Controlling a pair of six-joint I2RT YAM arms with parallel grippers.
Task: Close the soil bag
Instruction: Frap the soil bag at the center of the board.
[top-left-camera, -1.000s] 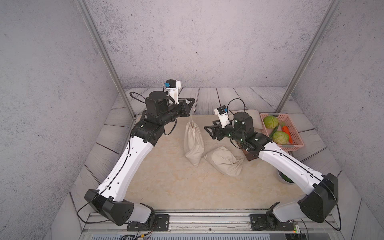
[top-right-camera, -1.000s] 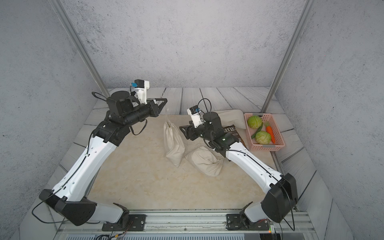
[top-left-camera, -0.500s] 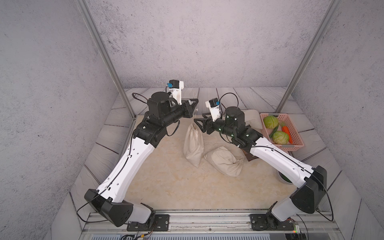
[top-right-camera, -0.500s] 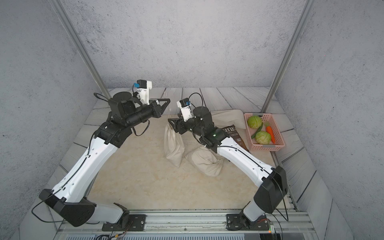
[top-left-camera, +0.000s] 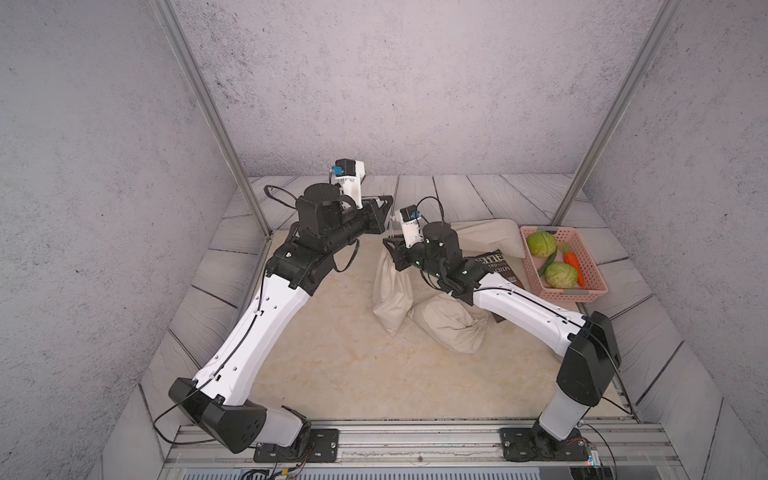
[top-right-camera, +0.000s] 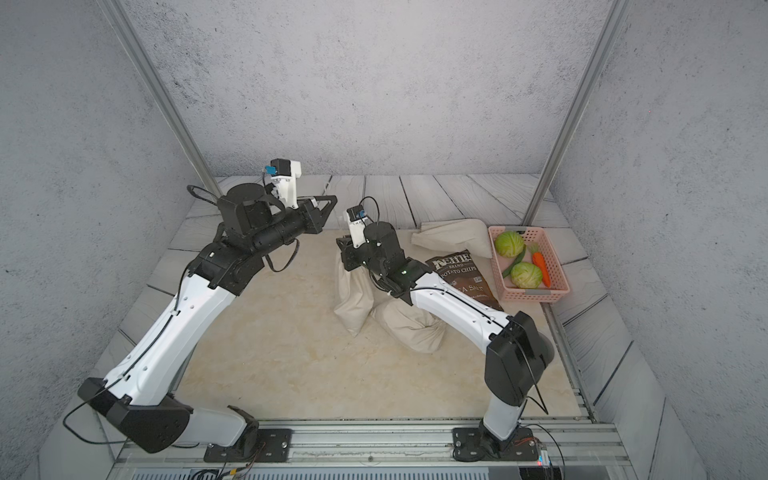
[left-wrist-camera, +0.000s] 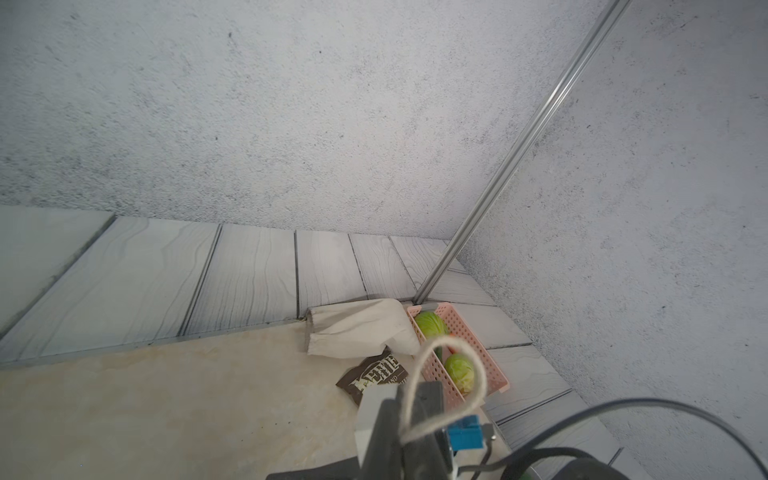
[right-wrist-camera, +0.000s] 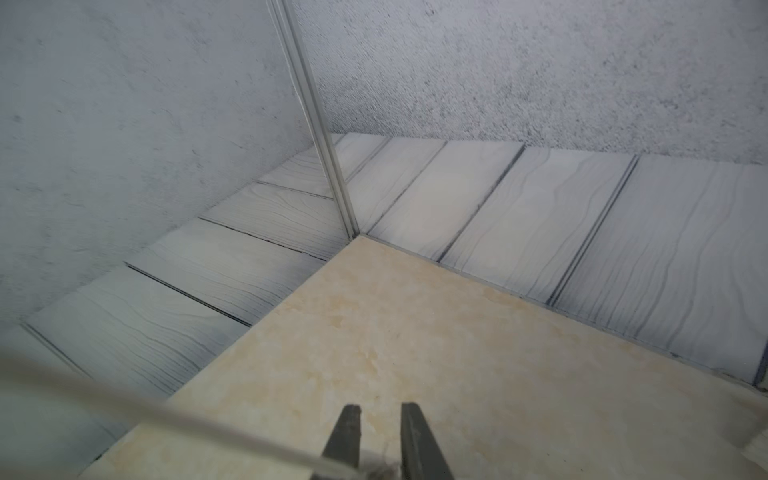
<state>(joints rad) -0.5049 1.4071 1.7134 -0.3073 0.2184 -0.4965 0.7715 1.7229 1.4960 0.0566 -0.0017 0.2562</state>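
Grey speckled walls close in a floor of pale planks (top-left-camera: 457, 195), with a beige mat (top-left-camera: 340, 365) laid over the middle; over that mat, at the centre of both top views, the soil bag (top-left-camera: 390, 291) hangs by its drawstring from my left gripper, its gathered neck right at my right gripper (top-left-camera: 387, 244). A second cloth sack (top-left-camera: 449, 328) lies on its side, next to the bag's base in the frame; a third sack (top-left-camera: 486, 235) lies further up the frame, right of centre, against the pink basket (top-left-camera: 582, 291); the basket holds two cabbages (top-left-camera: 541, 244) and a carrot (top-left-camera: 573, 262); a dark chips bag (top-left-camera: 496, 266) lies between the sacks and the basket, partly under my right arm (top-left-camera: 523, 307).

My left gripper (top-left-camera: 386, 205) hangs just above the bag's neck in the frame; its jaws are pressed together, and in the left wrist view a loop of pale drawstring (left-wrist-camera: 451, 340) curls out past them, so it has the string pinched. In the right wrist view my right gripper's jaws stand a narrow gap apart; a blurred cord (right-wrist-camera: 166, 409) runs in towards their base and something frayed sits low between them; whether they clamp anything I cannot tell.
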